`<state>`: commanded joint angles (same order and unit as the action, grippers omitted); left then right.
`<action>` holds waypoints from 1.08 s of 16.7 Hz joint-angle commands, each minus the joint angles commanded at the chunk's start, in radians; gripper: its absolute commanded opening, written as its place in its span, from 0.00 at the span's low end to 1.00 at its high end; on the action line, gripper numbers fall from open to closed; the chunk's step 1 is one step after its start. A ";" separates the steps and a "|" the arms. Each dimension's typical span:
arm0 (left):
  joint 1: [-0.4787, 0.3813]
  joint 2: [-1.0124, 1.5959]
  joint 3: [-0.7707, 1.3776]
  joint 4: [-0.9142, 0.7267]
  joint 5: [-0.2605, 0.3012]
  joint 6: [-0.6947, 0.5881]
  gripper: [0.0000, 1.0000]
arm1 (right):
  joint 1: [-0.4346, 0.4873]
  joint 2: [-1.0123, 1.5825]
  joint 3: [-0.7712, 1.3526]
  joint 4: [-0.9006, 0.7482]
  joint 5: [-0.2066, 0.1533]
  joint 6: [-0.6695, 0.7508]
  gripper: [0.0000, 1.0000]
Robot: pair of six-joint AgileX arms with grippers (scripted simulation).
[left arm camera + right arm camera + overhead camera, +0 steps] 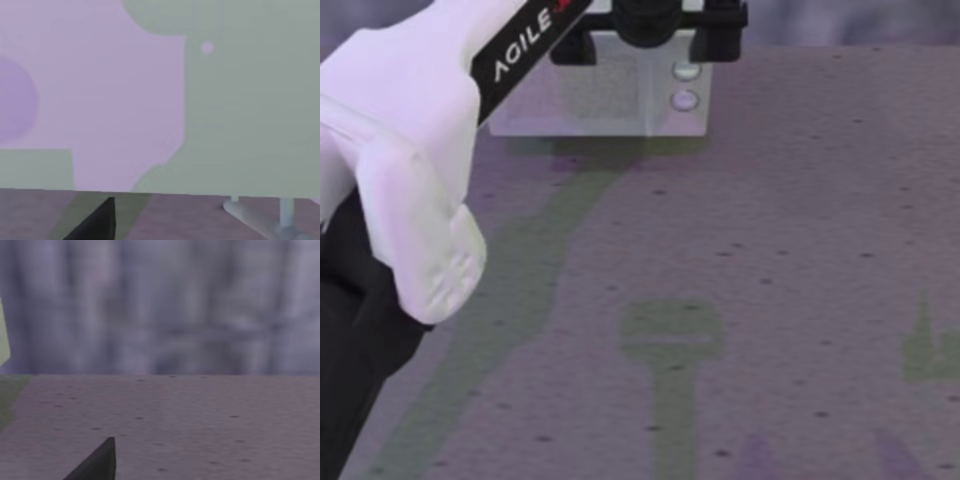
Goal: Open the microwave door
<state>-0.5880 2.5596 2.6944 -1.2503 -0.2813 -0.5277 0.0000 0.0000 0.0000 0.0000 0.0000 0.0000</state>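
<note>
At the table's far edge, left of centre, sits the microwave, its door facing the camera, 2 knobs on its right. Left arm reaches over it; left gripper above the top, finger spread cannot be told. Right arm out of top view.

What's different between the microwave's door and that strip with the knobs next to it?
The door is wide; the knob strip is narrow. The door carries a speckled grey window; the knob strip carries two round silver knobs. Both are white and sit side by side on the front of the microwave, apparently flush. The left gripper hangs above the microwave; the right arm is outside the top view.
</note>
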 joint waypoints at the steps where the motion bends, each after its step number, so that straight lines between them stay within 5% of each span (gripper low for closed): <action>1: 0.005 0.002 -0.031 0.034 0.002 0.005 1.00 | 0.000 0.000 0.000 0.000 0.000 0.000 1.00; 7: 0.012 0.004 -0.074 0.079 0.005 0.011 1.00 | 0.000 0.000 0.000 0.000 0.000 0.000 1.00; 18: 0.012 0.004 -0.074 0.079 0.005 0.011 0.17 | 0.000 0.000 0.000 0.000 0.000 0.000 1.00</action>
<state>-0.5764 2.5637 2.6205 -1.1715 -0.2762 -0.5168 0.0000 0.0000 0.0000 0.0000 0.0000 0.0000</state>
